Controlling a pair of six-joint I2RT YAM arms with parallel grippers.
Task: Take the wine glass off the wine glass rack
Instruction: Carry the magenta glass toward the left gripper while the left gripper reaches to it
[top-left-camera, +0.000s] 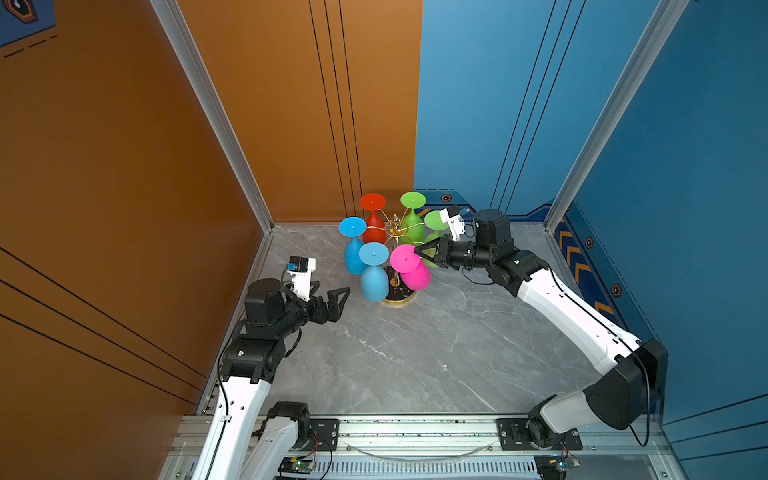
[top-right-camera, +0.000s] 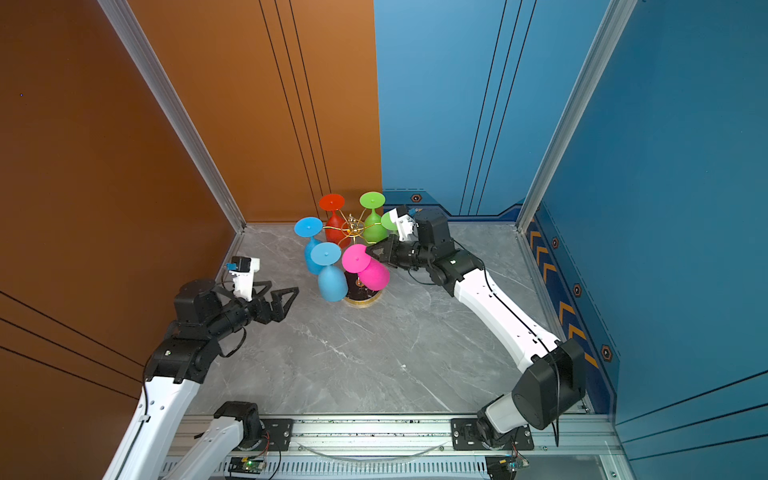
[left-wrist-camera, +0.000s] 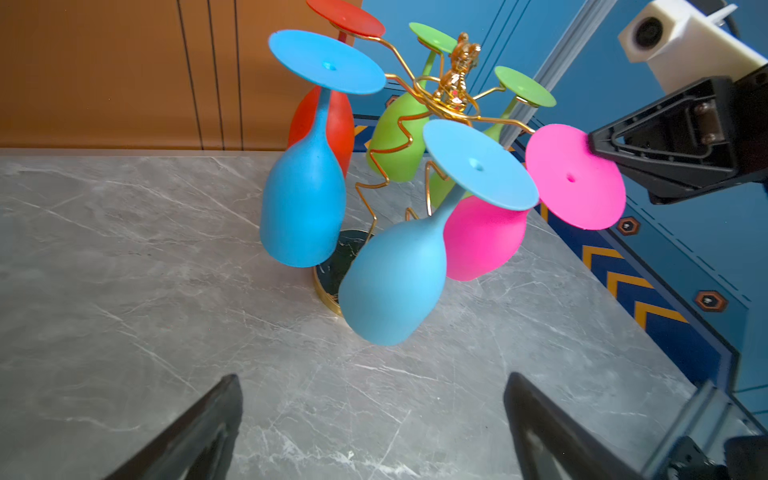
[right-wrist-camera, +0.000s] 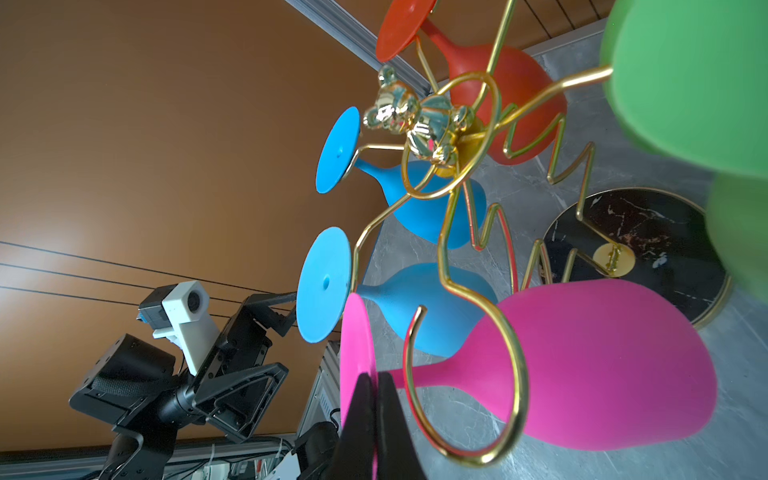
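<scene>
Right tool (top-left-camera: 419, 251) pinching pink glass (top-left-camera: 415, 276) (stem (right-wrist-camera: 436, 376) seemingly hooked), left tool (left-wrist-camera: 372, 378) spread, rack (top-left-camera: 397, 228) half-hidden

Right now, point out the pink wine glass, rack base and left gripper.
pink wine glass (top-left-camera: 416, 279), a top view, bowl.
rack base (right-wrist-camera: 656, 224), right wrist view, marbled top.
left gripper (left-wrist-camera: 372, 380), left wrist view, between fingertips.
</scene>
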